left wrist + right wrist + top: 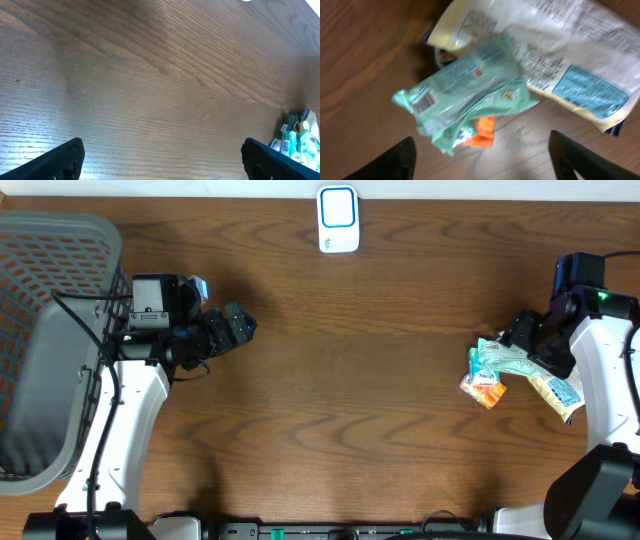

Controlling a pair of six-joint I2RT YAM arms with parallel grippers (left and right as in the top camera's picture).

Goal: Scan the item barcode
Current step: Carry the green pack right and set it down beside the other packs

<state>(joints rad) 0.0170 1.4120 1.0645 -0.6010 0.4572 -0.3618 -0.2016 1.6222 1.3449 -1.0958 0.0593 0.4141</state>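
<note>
A mint-green packet (465, 90) with a barcode near its left end lies at the right of the table, also seen from overhead (500, 360). It rests on an orange packet (482, 137) and against a cream bag with a blue label (570, 65). My right gripper (482, 160) is open just in front of the pile, with nothing between its fingers; overhead it sits at the pile's upper right (522, 335). My left gripper (162, 162) is open over bare wood at the left (240, 325). The white, blue-outlined scanner (338, 218) stands at the far middle edge.
A grey mesh basket (45, 290) fills the far left edge beside the left arm. The pile of packets (296, 142) shows at the right edge of the left wrist view. Brown wood tabletop (350, 380) lies between the two arms.
</note>
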